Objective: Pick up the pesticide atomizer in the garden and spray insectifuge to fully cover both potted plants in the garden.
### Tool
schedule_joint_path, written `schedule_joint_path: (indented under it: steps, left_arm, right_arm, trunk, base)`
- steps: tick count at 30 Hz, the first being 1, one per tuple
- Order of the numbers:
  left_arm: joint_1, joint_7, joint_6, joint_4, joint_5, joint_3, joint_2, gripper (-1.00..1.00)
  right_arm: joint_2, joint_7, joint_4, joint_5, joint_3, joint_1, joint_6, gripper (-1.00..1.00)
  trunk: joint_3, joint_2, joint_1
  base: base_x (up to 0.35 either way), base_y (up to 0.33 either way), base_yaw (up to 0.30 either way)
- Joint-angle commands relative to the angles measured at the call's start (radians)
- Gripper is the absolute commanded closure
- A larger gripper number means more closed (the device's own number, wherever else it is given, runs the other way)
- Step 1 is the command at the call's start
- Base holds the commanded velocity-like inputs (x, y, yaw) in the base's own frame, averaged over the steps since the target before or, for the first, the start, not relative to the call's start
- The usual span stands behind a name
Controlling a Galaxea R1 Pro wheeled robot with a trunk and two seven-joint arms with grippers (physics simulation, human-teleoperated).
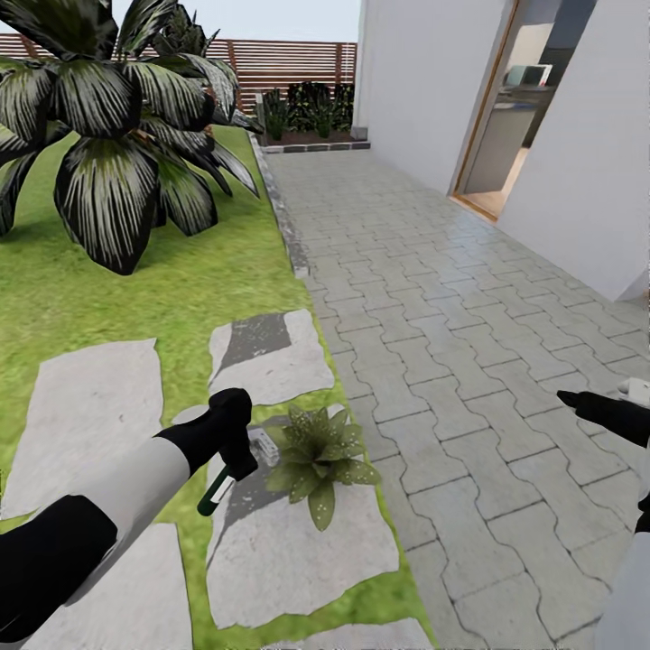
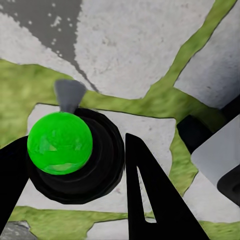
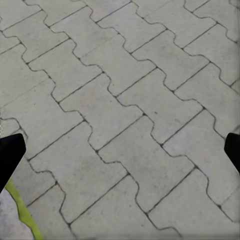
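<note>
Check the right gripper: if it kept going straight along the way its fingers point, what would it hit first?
Most likely the grey paving. The right gripper has its fingers spread, with nothing between them, and the right wrist view along them shows bare pavers ahead. How far off they are is hard to judge.

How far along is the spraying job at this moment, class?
Done: the left gripper holds the atomizer. In hand: its whitish head points at the small plant beside it; no mist can be seen. Left: covering this plant and a second one. The right gripper hangs open over paving.
</note>
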Motion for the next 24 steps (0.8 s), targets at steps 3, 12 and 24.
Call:
schedule_joint_path:
  steps: [3, 12, 24]
  left_arm:
    - [0.000, -0.010, 0.005, -0.003, -0.008, -0.003, 0.002, 1.00]
    - [0.000, -0.011, 0.005, -0.003, -0.008, -0.001, 0.004, 1.00]
    - [0.000, -0.010, 0.005, -0.003, -0.008, -0.006, 0.004, 1.00]
  right_arm:
    - [0.000, 0.010, -0.001, 0.010, -0.001, -0.001, 0.003, -1.00]
    - [0.000, 0.010, -0.001, 0.010, -0.001, -0.001, 0.003, -1.00]
    - [0.000, 0.010, -0.001, 0.010, -0.001, -0.001, 0.003, -1.00]
  trunk:
    - [-0.001, 0.000, 0.000]
    - [-0.001, 0.000, 0.000]
    - [-0.001, 0.000, 0.000]
  base:
    - [-0.070, 0.104, -0.009]
    - [-0.106, 0.129, -0.098]
    - [-0.012, 0.318, -0.256]
